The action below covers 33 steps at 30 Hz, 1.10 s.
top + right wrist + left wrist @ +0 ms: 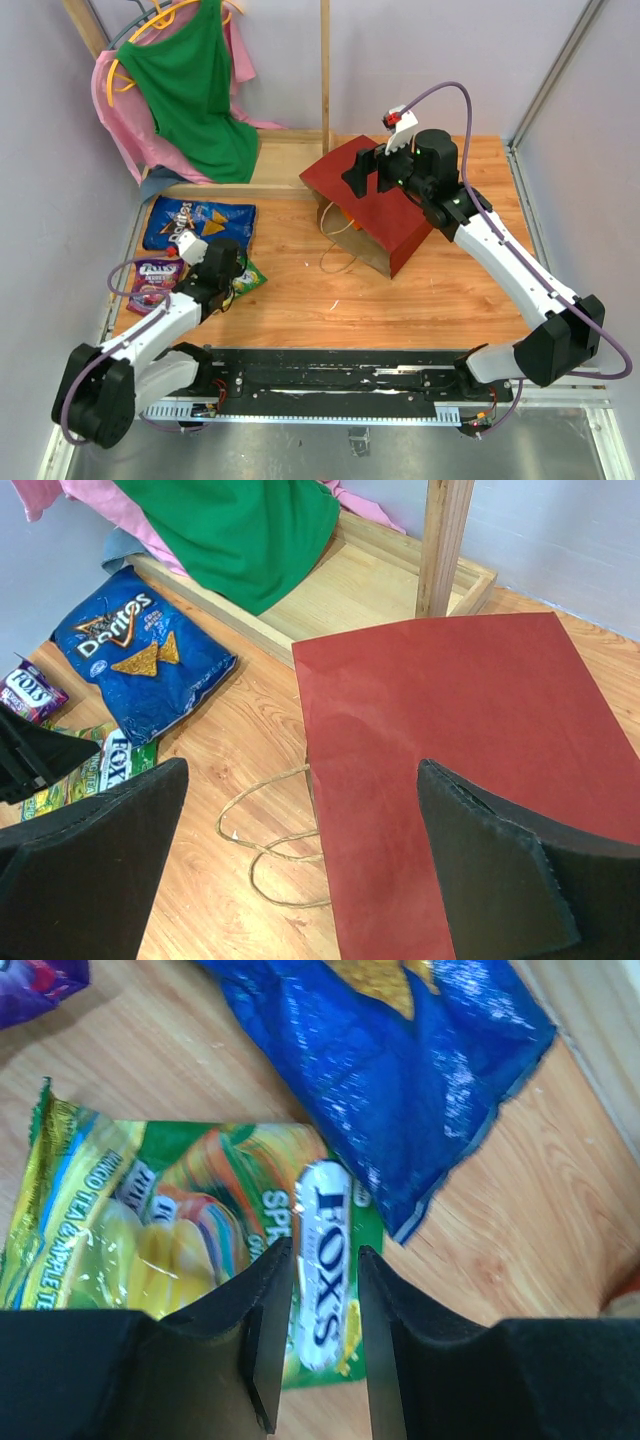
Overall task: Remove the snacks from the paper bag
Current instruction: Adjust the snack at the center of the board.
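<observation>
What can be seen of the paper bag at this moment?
The paper bag is dark red outside and brown kraft inside. It lies on its side on the wooden table, broad face up, mouth facing the left arm's side. Something orange shows inside the mouth. Its thin cord handles trail loose on the table. The right gripper stands open above it; contact cannot be told.

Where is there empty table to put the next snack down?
The widest bare patch of table is in the middle, between the green packet and the paper bag. A smaller one lies between that bag and the right arm. The left side is crowded: chip bag, purple packet and green packet lie close together.
</observation>
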Each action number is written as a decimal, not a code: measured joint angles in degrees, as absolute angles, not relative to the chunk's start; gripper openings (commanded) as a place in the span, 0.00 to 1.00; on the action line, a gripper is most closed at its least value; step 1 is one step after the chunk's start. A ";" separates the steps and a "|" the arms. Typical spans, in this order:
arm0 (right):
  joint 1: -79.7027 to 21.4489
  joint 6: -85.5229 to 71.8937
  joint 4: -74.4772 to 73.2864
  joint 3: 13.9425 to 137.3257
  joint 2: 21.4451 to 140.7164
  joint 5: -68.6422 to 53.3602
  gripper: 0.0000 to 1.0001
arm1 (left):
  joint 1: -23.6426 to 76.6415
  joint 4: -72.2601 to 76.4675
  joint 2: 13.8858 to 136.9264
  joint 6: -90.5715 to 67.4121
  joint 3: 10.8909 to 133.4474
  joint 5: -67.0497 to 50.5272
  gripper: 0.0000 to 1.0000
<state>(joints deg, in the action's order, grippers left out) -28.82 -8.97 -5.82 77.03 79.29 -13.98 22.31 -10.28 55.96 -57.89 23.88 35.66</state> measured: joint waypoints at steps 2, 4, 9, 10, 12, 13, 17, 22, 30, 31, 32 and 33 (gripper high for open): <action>-28.82 -8.91 -5.82 77.03 79.29 -13.96 0.99 | 20.29 -8.69 58.65 -58.67 23.51 34.92 0.36; -28.82 -8.71 -5.82 77.06 79.29 -13.93 0.99 | 17.76 -7.09 60.82 -59.57 22.33 33.43 0.35; -28.82 -8.49 -5.82 77.03 79.29 -13.91 0.99 | 13.32 -2.68 62.59 -63.77 19.57 29.17 0.35; -28.82 -8.47 -5.82 77.03 79.29 -13.91 0.99 | 12.84 -2.59 62.70 -65.06 19.53 28.73 0.36; -28.82 -8.47 -5.82 77.03 79.29 -13.91 0.99 | 12.51 -2.87 62.85 -67.46 19.55 28.47 0.40; -28.82 -8.47 -5.82 77.03 79.29 -13.91 0.99 | 12.47 -3.20 62.85 -68.73 19.62 28.49 0.42; -28.82 -8.45 -5.82 77.03 79.29 -13.91 0.99 | 12.36 -6.07 62.85 -73.97 20.43 28.86 0.44; -28.82 -8.45 -5.82 77.03 79.29 -13.91 0.99 | 11.31 -10.15 64.03 -80.86 21.61 28.77 0.44; -28.82 -8.40 -5.82 77.03 79.29 -13.89 0.99 | 10.57 -13.08 64.73 -89.89 22.28 28.62 0.40; -28.82 -8.36 -5.82 77.03 79.29 -13.87 0.99 | 10.57 -13.34 64.07 -90.83 21.98 28.62 0.39; -28.82 -8.32 -5.82 77.03 79.29 -13.87 0.99 | 10.55 -13.76 63.11 -92.05 21.50 28.67 0.39; -28.82 -8.25 -5.82 77.03 79.29 -13.87 0.99 | 10.52 -14.44 62.02 -93.19 21.04 28.75 0.39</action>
